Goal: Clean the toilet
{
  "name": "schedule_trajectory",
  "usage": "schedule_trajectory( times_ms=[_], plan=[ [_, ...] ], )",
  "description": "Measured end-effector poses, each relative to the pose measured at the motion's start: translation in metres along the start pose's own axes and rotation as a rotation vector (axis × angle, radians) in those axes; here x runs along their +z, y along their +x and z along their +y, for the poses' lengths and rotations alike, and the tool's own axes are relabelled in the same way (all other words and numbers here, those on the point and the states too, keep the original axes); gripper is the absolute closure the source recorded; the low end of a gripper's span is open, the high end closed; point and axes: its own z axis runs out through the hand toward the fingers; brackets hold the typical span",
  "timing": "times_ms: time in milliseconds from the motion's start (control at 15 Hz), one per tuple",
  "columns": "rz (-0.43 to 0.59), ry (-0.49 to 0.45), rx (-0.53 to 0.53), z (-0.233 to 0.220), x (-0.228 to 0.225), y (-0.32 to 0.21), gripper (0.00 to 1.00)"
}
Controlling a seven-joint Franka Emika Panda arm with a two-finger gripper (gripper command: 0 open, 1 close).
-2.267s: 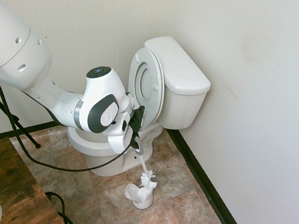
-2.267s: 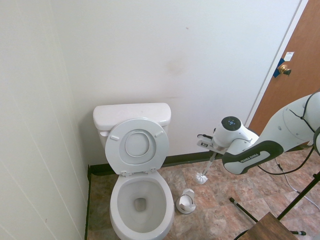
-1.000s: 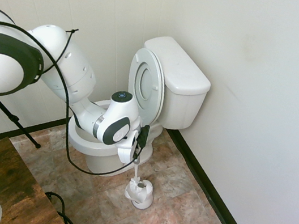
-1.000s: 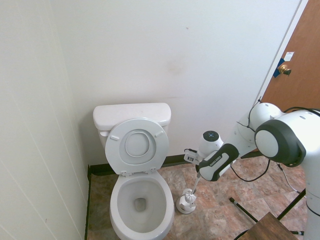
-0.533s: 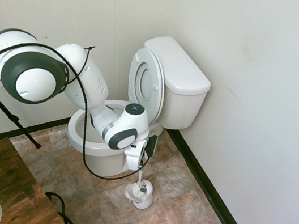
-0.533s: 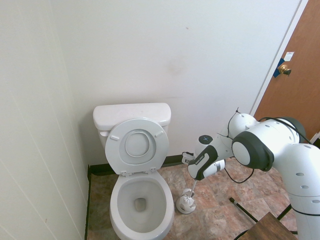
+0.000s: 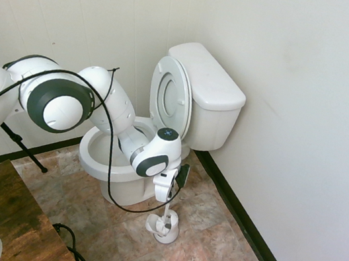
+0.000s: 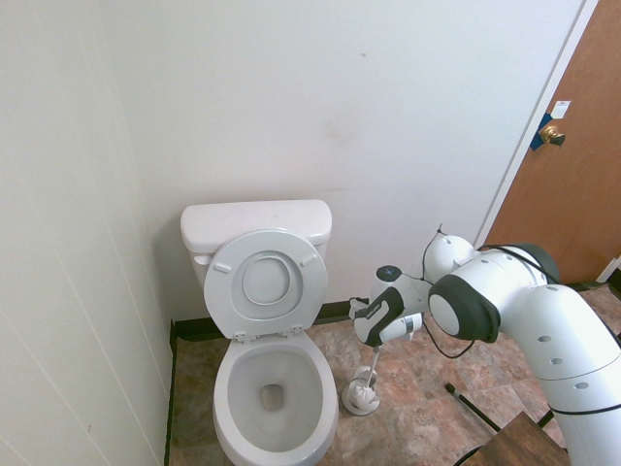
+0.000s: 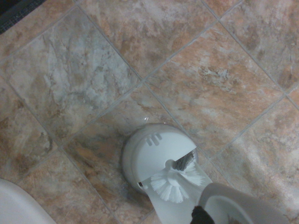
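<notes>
The toilet (image 7: 211, 90) stands in the corner with lid and seat raised, its bowl (image 8: 272, 388) open and showing a little water. Just beside the bowl on the tiled floor sits a small white brush holder (image 7: 165, 228) (image 8: 361, 396). A slim white toilet brush (image 7: 167, 211) stands in it, its bristle head (image 9: 175, 179) low inside the holder (image 9: 149, 156). My gripper (image 7: 176, 183) (image 8: 377, 340) hangs straight above the holder, shut on the brush's handle.
A black baseboard (image 7: 245, 229) runs along the wall right of the toilet. A brown wooden table (image 7: 6, 216) fills the near left corner of the first exterior view. A brown door (image 8: 572, 165) is at the far right of the second exterior view.
My arm has come down and reached further out beside the bowl. The brush, earlier hanging above the holder, now stands lower inside it.
</notes>
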Motion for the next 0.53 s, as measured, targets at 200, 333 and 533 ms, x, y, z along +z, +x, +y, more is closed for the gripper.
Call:
schedule_trajectory(
  times_ms=[200,333,533],
  plan=[
    [-0.014,-0.043,-0.003,-0.013,0.008,0.006,1.00],
    [-0.023,-0.075,0.003,-0.022,0.013,0.007,1.00],
    [-0.030,-0.109,0.009,-0.033,0.018,0.006,1.00]
  ],
)
